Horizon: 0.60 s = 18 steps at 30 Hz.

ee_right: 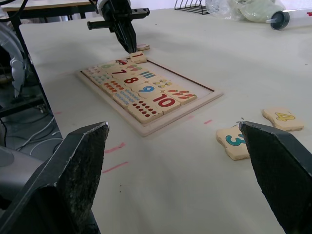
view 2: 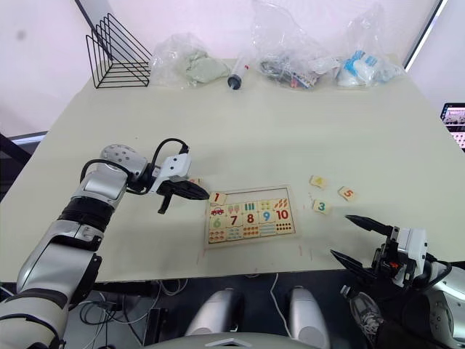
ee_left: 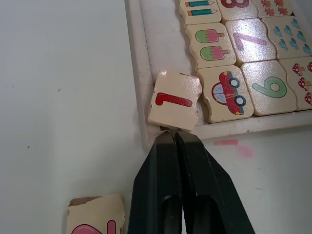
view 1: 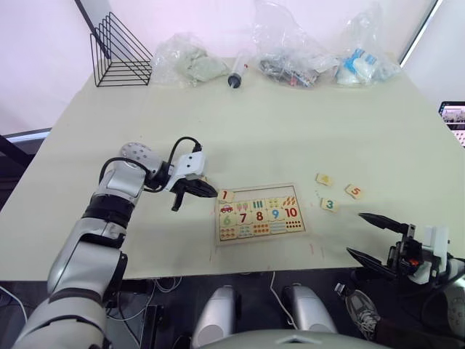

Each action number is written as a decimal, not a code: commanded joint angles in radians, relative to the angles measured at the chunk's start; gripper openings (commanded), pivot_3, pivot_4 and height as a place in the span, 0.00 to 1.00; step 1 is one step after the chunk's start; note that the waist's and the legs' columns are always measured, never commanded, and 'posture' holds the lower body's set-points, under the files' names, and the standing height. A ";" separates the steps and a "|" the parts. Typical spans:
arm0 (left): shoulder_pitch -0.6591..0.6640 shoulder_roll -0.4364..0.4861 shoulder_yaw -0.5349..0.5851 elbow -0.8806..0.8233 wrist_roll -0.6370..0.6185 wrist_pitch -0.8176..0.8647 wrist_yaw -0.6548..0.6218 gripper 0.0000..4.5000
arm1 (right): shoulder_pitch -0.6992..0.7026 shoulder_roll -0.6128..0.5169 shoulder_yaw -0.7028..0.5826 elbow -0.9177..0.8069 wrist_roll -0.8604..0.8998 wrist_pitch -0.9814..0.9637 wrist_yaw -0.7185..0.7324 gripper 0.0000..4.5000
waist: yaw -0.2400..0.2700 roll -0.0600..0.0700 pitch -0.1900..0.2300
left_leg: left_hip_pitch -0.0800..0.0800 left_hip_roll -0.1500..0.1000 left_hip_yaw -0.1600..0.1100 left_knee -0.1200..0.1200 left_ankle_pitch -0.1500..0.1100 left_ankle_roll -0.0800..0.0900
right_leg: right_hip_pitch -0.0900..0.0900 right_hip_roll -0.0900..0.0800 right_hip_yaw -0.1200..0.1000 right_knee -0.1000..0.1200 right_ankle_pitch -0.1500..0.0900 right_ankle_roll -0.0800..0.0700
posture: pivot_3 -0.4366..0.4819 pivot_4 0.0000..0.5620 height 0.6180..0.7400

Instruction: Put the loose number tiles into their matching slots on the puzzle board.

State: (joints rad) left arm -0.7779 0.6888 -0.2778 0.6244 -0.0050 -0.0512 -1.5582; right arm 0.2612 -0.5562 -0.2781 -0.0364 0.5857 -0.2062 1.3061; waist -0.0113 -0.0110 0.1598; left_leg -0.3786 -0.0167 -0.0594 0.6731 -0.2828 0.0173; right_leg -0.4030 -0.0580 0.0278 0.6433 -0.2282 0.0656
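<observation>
Black left gripper (ee_left: 175, 139) closed, seemingly touching glossy wooden tile 1 (ee_left: 174, 100), right gripper (view 1: 372, 236) wide open.

Glossy wooden tile (ee_left: 174, 100) (matt table (ee_left: 63, 97))

Left pincer (ee_left: 176, 139) fingers pressed together; right pincer (view 1: 372, 236) spread wide.

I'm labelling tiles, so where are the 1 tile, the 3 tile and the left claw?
1 tile (ee_left: 174, 99): left wrist view, on its red digit.
3 tile (ee_right: 235, 141): right wrist view, on its teal digit.
left claw (ee_left: 175, 136): left wrist view, at the closed fingertips.
</observation>
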 commanded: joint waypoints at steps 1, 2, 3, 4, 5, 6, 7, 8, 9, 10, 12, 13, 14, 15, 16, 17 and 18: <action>0.001 -0.001 -0.001 -0.014 -0.006 -0.013 -0.021 0.02 | 0.002 -0.010 -0.016 -0.021 0.015 -0.011 0.005 1.00 | 0.000 0.000 0.000 | 0.000 0.000 0.000 0.000 0.000 0.000 | 0.000 0.000 0.000 0.000 0.000 0.000 | 0.48 0.27 1.00; 0.002 -0.002 -0.001 -0.014 -0.006 -0.013 -0.023 0.02 | 0.002 -0.010 -0.016 -0.021 0.015 -0.011 0.004 1.00 | 0.000 0.000 0.000 | 0.000 0.000 0.000 0.000 0.000 0.000 | 0.000 0.000 0.000 0.000 0.000 0.000 | 0.48 0.27 1.00; 0.002 -0.002 -0.001 -0.014 -0.006 -0.014 -0.023 0.02 | 0.002 -0.010 -0.016 -0.022 0.015 -0.011 0.004 1.00 | 0.000 0.000 0.000 | 0.000 0.000 0.000 0.000 0.000 0.000 | 0.000 0.000 0.000 0.000 0.000 0.000 | 0.48 0.27 1.00; 0.003 -0.003 -0.001 -0.014 -0.006 -0.015 -0.024 0.02 | 0.002 -0.009 -0.016 -0.022 0.015 -0.011 0.003 1.00 | 0.000 0.000 0.000 | 0.000 0.000 0.000 0.000 0.000 0.000 | 0.000 0.000 0.000 0.000 0.000 0.000 | 0.48 0.27 1.00; 0.004 -0.003 -0.001 -0.014 -0.005 -0.016 -0.026 0.02 | 0.003 -0.009 -0.015 -0.022 0.015 -0.011 0.003 1.00 | 0.000 0.000 0.000 | 0.000 0.000 0.000 0.000 0.000 0.000 | 0.000 0.000 0.000 0.000 0.000 0.000 | 0.48 0.27 1.00; 0.005 -0.004 -0.001 -0.015 -0.006 -0.017 -0.026 0.02 | 0.005 -0.009 -0.015 -0.023 0.014 -0.011 0.003 1.00 | 0.000 0.000 0.000 | 0.000 0.000 0.000 0.000 0.000 0.000 | 0.000 0.000 0.000 0.000 0.000 0.000 | 0.48 0.27 1.00; 0.006 -0.004 -0.002 -0.015 -0.006 -0.018 -0.028 0.02 | 0.006 -0.008 -0.015 -0.024 0.014 -0.011 0.003 1.00 | 0.000 0.000 0.000 | 0.000 0.000 0.000 0.000 0.000 0.000 | 0.000 0.000 0.000 0.000 0.000 0.000 | 0.48 0.27 1.00; 0.007 -0.005 -0.002 -0.016 -0.006 -0.018 -0.030 0.02 | 0.007 -0.008 -0.014 -0.024 0.014 -0.011 0.003 1.00 | 0.000 0.000 0.000 | 0.000 0.000 0.000 0.000 0.000 0.000 | 0.000 0.000 0.000 0.000 0.000 0.000 | 0.48 0.27 1.00; 0.008 -0.006 -0.003 -0.017 -0.007 -0.018 -0.033 0.02 | 0.008 -0.008 -0.014 -0.024 0.013 -0.012 0.003 1.00 | 0.000 0.000 0.000 | 0.000 0.000 0.000 0.000 0.000 0.000 | 0.000 0.000 0.000 0.000 0.000 0.000 | 0.48 0.27 1.00; 0.009 -0.006 -0.005 -0.018 -0.007 -0.019 -0.036 0.02 | 0.008 -0.008 -0.014 -0.024 0.013 -0.012 0.003 1.00 | 0.000 0.000 0.000 | 0.000 0.000 0.000 0.000 0.000 0.000 | 0.000 0.000 0.000 0.000 0.000 0.000 | 0.48 0.27 1.00; 0.015 -0.006 -0.006 -0.024 -0.007 -0.018 -0.039 0.02 | 0.011 -0.008 -0.013 -0.027 0.014 -0.012 0.004 1.00 | 0.000 0.000 0.000 | 0.000 0.000 0.000 0.000 0.000 0.000 | 0.000 0.000 0.000 0.000 0.000 0.000 | 0.48 0.27 1.00; 0.018 -0.005 -0.007 -0.026 -0.007 -0.019 -0.040 0.02 | 0.013 -0.007 -0.013 -0.028 0.014 -0.013 0.005 1.00 | 0.000 0.000 0.000 | 0.000 0.000 0.000 0.000 0.000 0.000 | 0.000 0.000 0.000 0.000 0.000 0.000 | 0.48 0.27 1.00; 0.019 -0.005 -0.007 -0.028 -0.007 -0.019 -0.041 0.02 | 0.014 -0.007 -0.013 -0.029 0.015 -0.013 0.005 1.00 | 0.000 0.000 0.000 | 0.000 0.000 0.000 0.000 0.000 0.000 | 0.000 0.000 0.000 0.000 0.000 0.000 | 0.48 0.27 1.00; 0.020 -0.005 -0.007 -0.030 -0.008 -0.018 -0.042 0.02 | 0.015 -0.008 -0.013 -0.030 0.015 -0.012 0.005 1.00 | 0.000 0.000 0.000 | 0.000 0.000 0.000 0.000 0.000 0.000 | 0.000 0.000 0.000 0.000 0.000 0.000 | 0.48 0.27 1.00; 0.022 -0.005 -0.007 -0.034 -0.009 -0.015 -0.043 0.02 | 0.016 -0.008 -0.013 -0.031 0.015 -0.012 0.005 1.00 | 0.000 0.000 0.000 | 0.000 0.000 0.000 0.000 0.000 0.000 | 0.000 0.000 0.000 0.000 0.000 0.000 | 0.48 0.27 1.00; 0.024 -0.005 -0.007 -0.037 -0.009 -0.015 -0.045 0.02 | 0.017 -0.008 -0.013 -0.031 0.016 -0.013 0.007 1.00 | 0.000 0.000 0.000 | 0.000 0.000 0.000 0.000 0.000 0.000 | 0.000 0.000 0.000 0.000 0.000 0.000 | 0.48 0.27 1.00; 0.025 -0.005 -0.007 -0.038 -0.010 -0.013 -0.046 0.02 | 0.018 -0.008 -0.013 -0.032 0.016 -0.012 0.007 1.00 | 0.000 0.000 0.000 | 0.000 0.000 0.000 0.000 0.000 0.000 | 0.000 0.000 0.000 0.000 0.000 0.000 | 0.48 0.27 1.00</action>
State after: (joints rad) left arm -0.7671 0.6821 -0.2778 0.6114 -0.0098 -0.0609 -1.5761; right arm 0.2740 -0.5562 -0.2780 -0.0378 0.5856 -0.2062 1.3063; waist -0.0111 -0.0109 0.1597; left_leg -0.3786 -0.0166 -0.0594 0.6731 -0.2828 0.0173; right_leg -0.4030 -0.0580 0.0278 0.6433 -0.2282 0.0655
